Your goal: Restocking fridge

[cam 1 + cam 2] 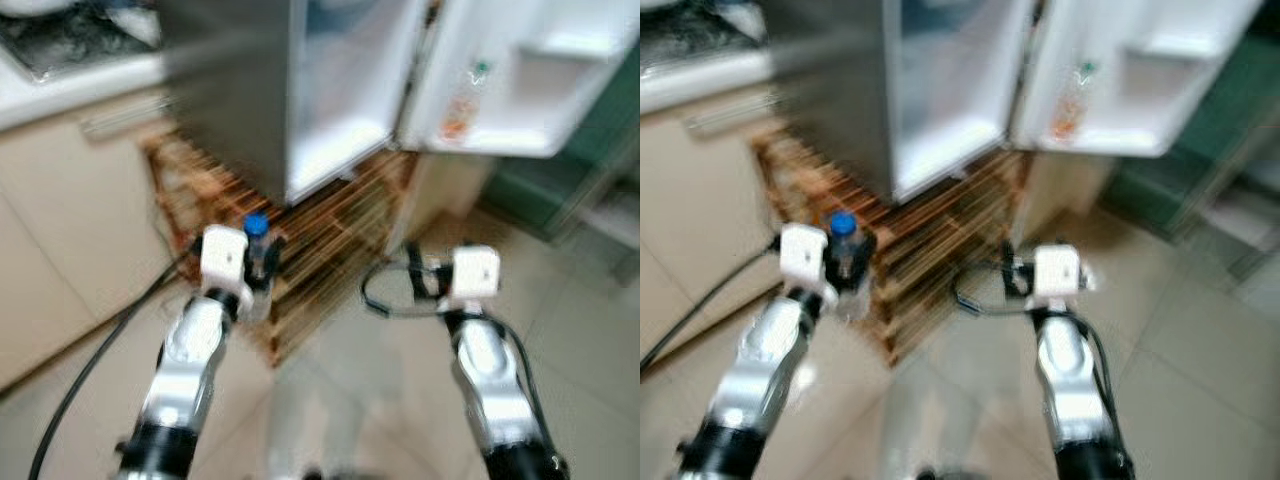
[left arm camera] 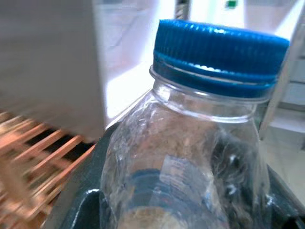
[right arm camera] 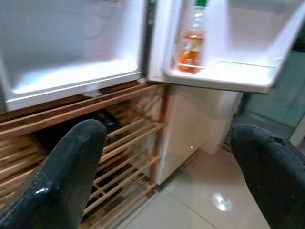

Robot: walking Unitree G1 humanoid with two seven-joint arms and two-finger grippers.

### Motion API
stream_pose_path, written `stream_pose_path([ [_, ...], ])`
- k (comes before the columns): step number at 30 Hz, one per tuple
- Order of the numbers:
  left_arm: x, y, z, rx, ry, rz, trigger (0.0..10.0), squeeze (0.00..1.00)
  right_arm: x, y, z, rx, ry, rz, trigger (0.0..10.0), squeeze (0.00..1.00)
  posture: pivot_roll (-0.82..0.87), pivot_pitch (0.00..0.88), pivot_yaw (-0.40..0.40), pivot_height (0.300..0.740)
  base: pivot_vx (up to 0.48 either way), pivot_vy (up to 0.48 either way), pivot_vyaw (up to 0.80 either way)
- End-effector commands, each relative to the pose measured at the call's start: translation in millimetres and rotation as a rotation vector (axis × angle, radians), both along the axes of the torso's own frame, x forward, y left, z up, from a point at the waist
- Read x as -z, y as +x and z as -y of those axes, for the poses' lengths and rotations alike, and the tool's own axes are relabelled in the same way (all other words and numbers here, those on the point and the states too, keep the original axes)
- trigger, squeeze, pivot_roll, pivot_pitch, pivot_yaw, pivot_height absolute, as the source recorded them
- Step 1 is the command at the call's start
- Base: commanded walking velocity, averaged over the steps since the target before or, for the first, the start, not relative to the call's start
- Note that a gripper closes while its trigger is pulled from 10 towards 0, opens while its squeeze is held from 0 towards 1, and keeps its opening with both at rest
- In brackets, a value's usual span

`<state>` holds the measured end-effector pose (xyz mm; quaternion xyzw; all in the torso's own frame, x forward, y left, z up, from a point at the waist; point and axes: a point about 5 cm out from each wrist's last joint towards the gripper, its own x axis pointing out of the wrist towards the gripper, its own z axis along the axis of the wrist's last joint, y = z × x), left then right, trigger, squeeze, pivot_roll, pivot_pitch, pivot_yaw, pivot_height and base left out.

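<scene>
Two silver arms reach up from the bottom of the head views, which are blurred. The left tool (image 1: 258,262) sits left of centre, clamped on a clear plastic bottle (image 2: 190,157) with a blue cap (image 2: 220,55); in the left wrist view the bottle stands upright between dark fingers (image 2: 83,200), its cap uppermost. The right tool (image 3: 167,167) hangs right of centre with its two black fingers (image 3: 66,167) held wide apart around nothing, bare tiled floor (image 1: 590,340) below and beyond it. A black cable (image 1: 100,350) trails from the left arm toward the lower left of the frame.

Just past both tools stands a low wooden slatted rack (image 1: 330,250); its front corner reaches down toward the middle of the frame, and open floor spreads to the right of it. On the rack rests the fridge (image 1: 240,110), its grey side wall facing the left tool and its white interior (image 3: 66,52) open to the front, the bottom lip overhanging the slats. The fridge door (image 1: 530,80) swings out to the upper right, its lower shelf edge jutting over the floor. An orange bottle (image 3: 190,43) stands in that door shelf. At upper left, a pale desk (image 1: 70,90) with cabinet fronts runs beside the rack.
</scene>
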<state>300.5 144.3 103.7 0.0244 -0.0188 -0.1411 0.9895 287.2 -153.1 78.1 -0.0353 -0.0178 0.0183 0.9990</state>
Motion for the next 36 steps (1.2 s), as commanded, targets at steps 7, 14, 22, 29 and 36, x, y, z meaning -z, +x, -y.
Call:
stream_pose_path([
  [7,-8.8,3.8,3.4,0.001,-0.01,0.047,10.0,0.0,-1.8,-2.6,0.4,-0.015,-0.01,0.019,10.0,0.0,-0.08,0.0,0.005,0.74,0.065,0.0,-0.1],
  [14,-8.3,3.7,-1.4,-0.013,-0.018,0.04,10.0,0.0,-0.9,-6.2,3.2,0.007,-0.012,0.025,10.0,0.0,-0.09,0.0,0.024,0.74,0.463,0.0,0.0],
  [22,-6.0,1.9,-0.3,0.005,-0.032,0.035,10.0,0.0,3.3,-12.3,9.4,0.035,-0.01,0.011,10.0,0.0,-0.1,0.0,0.016,0.74,0.465,0.0,0.0],
  [29,3.4,-1.4,-2.4,-0.039,-0.156,-0.03,10.0,0.0,0.9,-8.8,8.9,0.015,-0.022,0.014,10.0,0.0,-0.09,0.0,0.002,0.74,0.465,0.0,0.0],
  [36,16.1,-13.2,-9.0,-0.057,-0.182,-0.079,10.0,0.0,3.8,-10.1,11.4,-0.001,-0.026,-0.003,10.0,0.0,-0.08,0.0,-0.016,0.74,0.465,0.0,0.0],
])
